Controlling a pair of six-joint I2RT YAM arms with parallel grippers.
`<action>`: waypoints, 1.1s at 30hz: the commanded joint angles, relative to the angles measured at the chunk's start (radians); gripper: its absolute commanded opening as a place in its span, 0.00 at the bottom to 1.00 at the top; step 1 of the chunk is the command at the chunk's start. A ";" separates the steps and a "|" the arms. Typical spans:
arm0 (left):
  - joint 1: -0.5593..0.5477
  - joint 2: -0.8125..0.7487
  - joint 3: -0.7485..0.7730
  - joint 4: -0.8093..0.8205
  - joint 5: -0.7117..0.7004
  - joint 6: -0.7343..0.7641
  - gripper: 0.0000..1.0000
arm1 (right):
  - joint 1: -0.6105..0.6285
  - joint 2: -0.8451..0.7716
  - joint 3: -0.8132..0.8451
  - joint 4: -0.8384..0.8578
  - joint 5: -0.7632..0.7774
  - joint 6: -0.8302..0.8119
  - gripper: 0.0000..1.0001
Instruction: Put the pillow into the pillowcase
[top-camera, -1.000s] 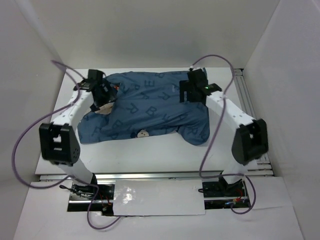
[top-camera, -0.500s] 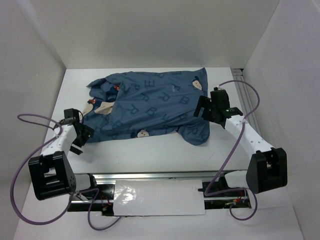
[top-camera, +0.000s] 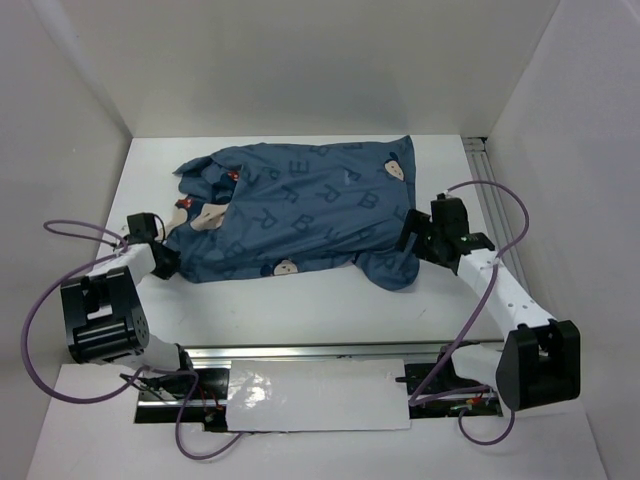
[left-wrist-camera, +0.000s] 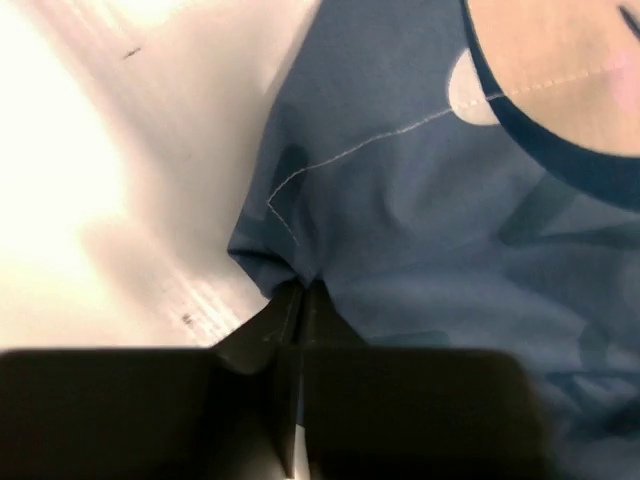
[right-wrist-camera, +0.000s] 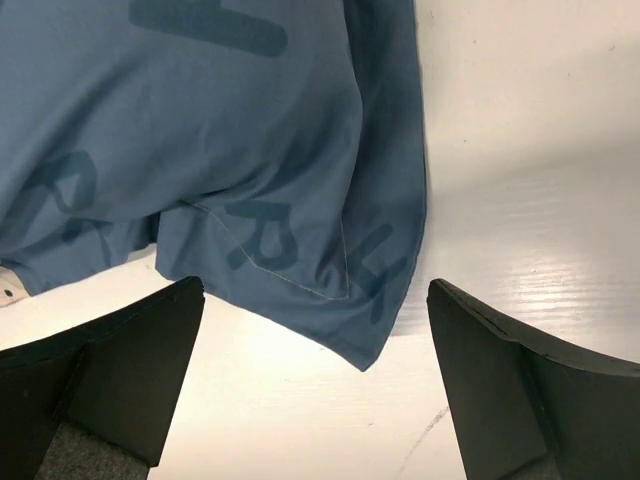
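Overhead view: the blue pillowcase (top-camera: 300, 205), printed with letters and small mouse faces (top-camera: 287, 268), lies rumpled across the far half of the white worktop (top-camera: 300, 300), its long side running left to right. The left hand (top-camera: 166, 260) sits low at the near left corner of the pillowcase. In the left wrist view its two fingers (left-wrist-camera: 255, 335) are pressed together on a small fold of the stitched hem, so this hand is clamped on the cloth just above the worktop. The right hand (top-camera: 408, 240) is at the near right corner, where a flap of the pillowcase droops toward the front edge. In the right wrist view its fingers (right-wrist-camera: 110, 370) stand wide apart, one on each side of that flap. Whether they touch the cloth cannot be told.
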 joint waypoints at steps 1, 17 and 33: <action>0.007 0.065 -0.029 0.034 0.039 0.033 0.00 | -0.008 -0.030 -0.043 -0.043 -0.027 0.003 1.00; 0.007 -0.151 -0.092 0.084 0.073 0.097 0.00 | 0.057 0.202 -0.160 0.201 -0.136 0.052 0.90; 0.007 -0.327 0.034 0.000 0.199 0.076 0.00 | 0.099 -0.047 0.333 0.330 0.271 -0.077 0.00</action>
